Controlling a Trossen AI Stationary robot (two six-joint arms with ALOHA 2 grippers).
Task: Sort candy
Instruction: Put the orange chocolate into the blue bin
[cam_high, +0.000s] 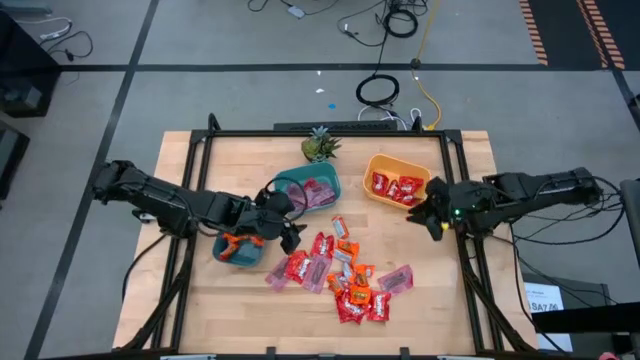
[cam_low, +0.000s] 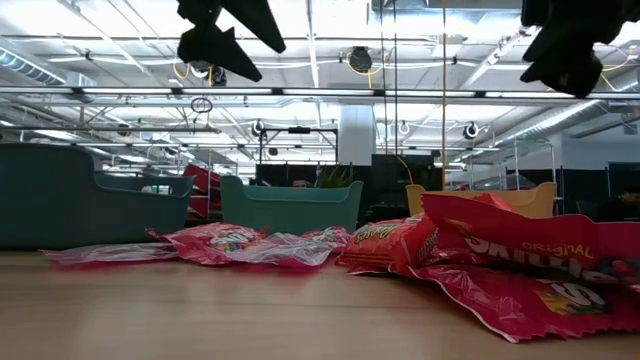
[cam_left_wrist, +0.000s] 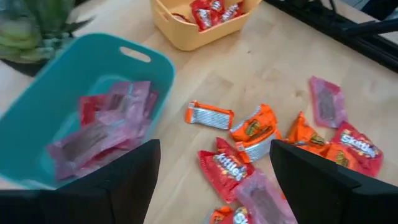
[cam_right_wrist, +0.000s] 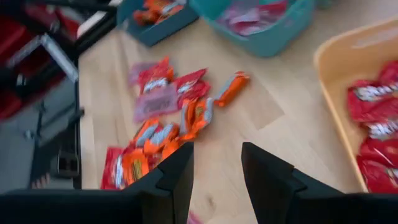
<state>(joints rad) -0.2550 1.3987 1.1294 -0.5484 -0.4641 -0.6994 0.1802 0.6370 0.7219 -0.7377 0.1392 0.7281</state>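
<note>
On the wooden table (cam_high: 200, 300), shiny red, orange and pink wrapped candies (cam_high: 340, 275) lie heaped between the arms. The left gripper (cam_high: 285, 222) hovers beside the teal plastic bowl (cam_high: 290, 183), fingers spread and empty; its wrist view shows pink wrappers (cam_left_wrist: 99, 127) inside. The right gripper (cam_high: 428, 215), fingers parted and empty, hovers by the yellow bowl (cam_high: 378, 160) of red packets.

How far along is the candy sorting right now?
Partly done. Red candies lie in the yellow plastic bowl, pink ones in the teal plastic bowl, orange ones in the dark teal bowl. Nothing is in hand: the left gripper and right gripper both hover open and empty. A mixed pile of wrapped candies remains loose on the wooden table.
</note>
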